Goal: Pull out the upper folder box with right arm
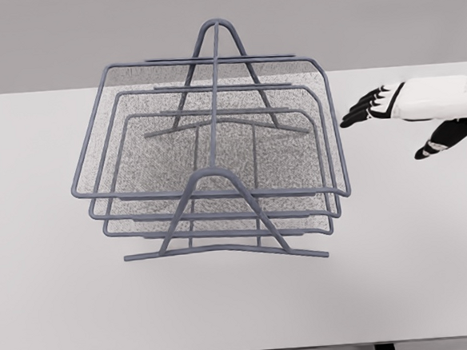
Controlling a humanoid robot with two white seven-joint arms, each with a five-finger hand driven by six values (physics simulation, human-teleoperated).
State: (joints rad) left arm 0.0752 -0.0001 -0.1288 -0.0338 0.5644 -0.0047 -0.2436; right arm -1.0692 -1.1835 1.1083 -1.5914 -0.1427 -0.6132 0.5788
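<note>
Grey wire-mesh three-tier tray rack point(216, 156) stands on the white flat table point(58, 299), centre of view, slightly toward 9 o'clock. Upper folder box point(219, 194), the widest mesh tray, sits top of the stack, seated in the frame, its front rim toward 6 o'clock. Two smaller trays stacked beneath it.

Right hand point(398, 115), white with black fingers point(361, 110), enters from 3 o'clock, hovering beside the rack's 3 o'clock edge, near but not touching. Fingers loosely spread, pointing toward 9 o'clock, holding nothing; thumb hangs toward 8 o'clock.
</note>
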